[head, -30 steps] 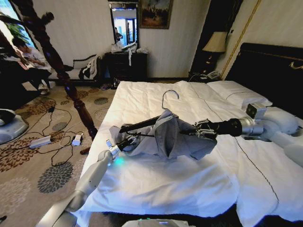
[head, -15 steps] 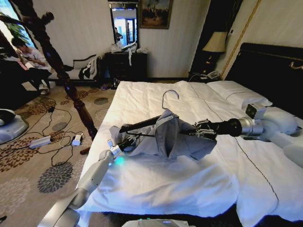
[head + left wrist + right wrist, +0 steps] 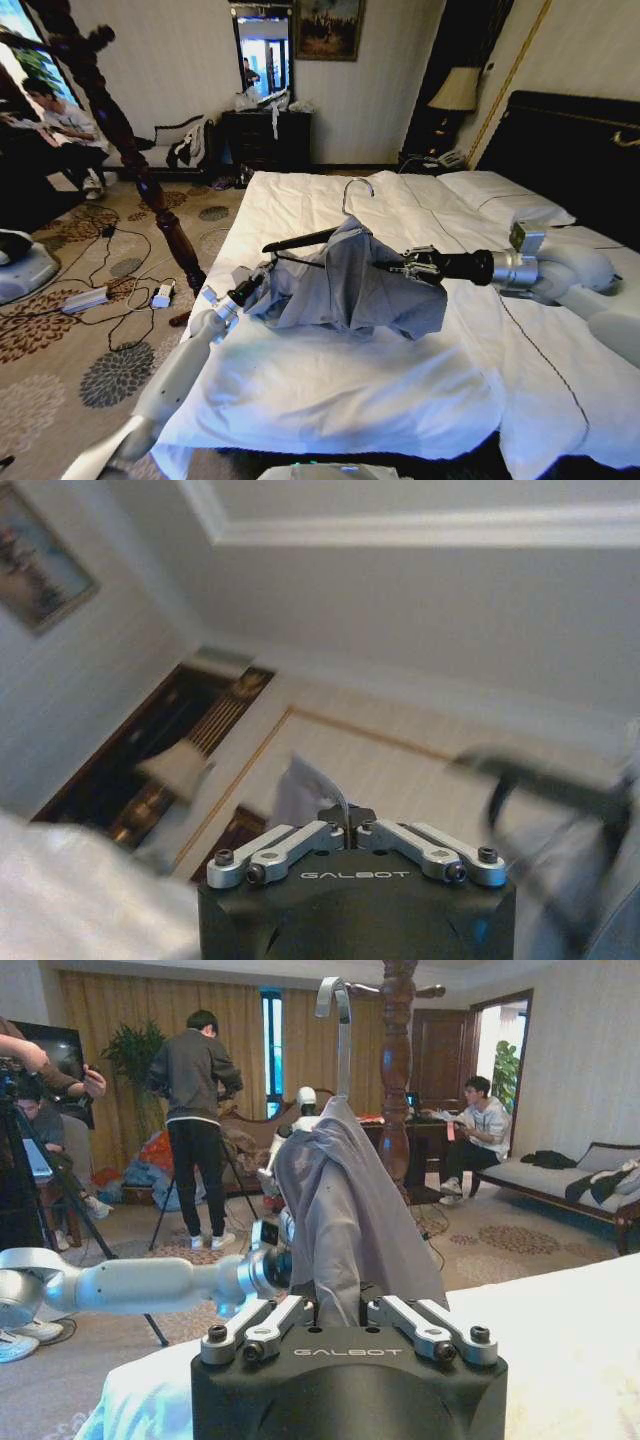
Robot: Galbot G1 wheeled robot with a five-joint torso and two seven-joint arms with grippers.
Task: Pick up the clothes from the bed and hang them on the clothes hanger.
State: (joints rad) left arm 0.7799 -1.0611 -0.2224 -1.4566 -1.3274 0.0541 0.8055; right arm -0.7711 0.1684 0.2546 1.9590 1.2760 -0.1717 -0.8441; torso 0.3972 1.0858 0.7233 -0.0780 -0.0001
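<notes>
Clothes [image 3: 350, 290] draped on clothes hanger [image 3: 352, 193] above bed [image 3: 330, 400]; your right gripper [image 3: 408, 268] fingers [image 3: 400, 1316] pinch the cloth, left gripper [image 3: 252, 285] fingers [image 3: 290, 842] closed on it.

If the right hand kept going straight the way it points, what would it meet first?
The clothes: the right hand is already shut on the grey fabric draped over the clothes hanger. Farther along that line is probably the left hand, though depth is unclear.

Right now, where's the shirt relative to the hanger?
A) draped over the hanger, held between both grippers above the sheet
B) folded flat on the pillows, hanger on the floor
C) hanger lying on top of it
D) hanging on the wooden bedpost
A: the clothes drape over the clothes hanger, whose hook sticks up above the collar; the left gripper and right gripper pinch opposite sides over the bed.
</notes>
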